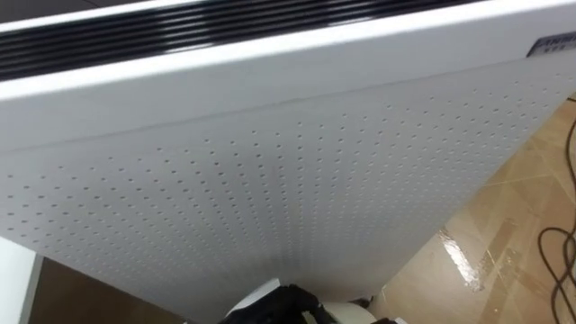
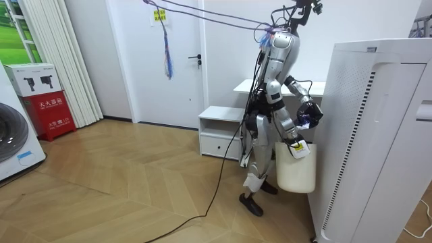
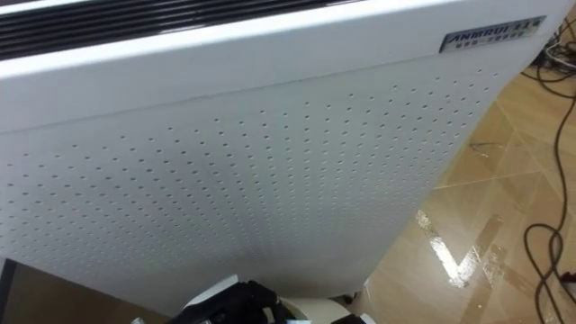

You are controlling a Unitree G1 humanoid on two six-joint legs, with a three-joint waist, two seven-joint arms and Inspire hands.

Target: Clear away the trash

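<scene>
Upright on the herringbone wooden floor (image 2: pixel 135 182), the robot stands close against a tall white appliance cabinet with a perforated metal front (image 2: pixel 378 135), facing it, toward the room view's right. Its right hand (image 2: pixel 295 143), on the arm nearer the camera, hangs low beside its thigh and is closed on the top edge of a cream-white plastic waste bin (image 2: pixel 295 172). The bin hangs from that hand, clear of the floor, between the robot's legs and the appliance's near corner. Its left hand (image 2: pixel 310 115) is raised to about waist height, just beside the perforated front; whether it is open or closed I cannot tell. A small bluish-purple patch (image 2: pixel 305 121) shows at that hand, too small to tell whether it is a piece of garbage or whether it is held. From the head, the perforated front runs across the eye views, with a dark slatted grille (image 1: pixel 135 36) along its top edge and a strip of floor at the lower right. Behind the robot stand a low white cabinet with a drawer (image 2: pixel 217 135) and a closed white door (image 2: pixel 172 61).
</scene>
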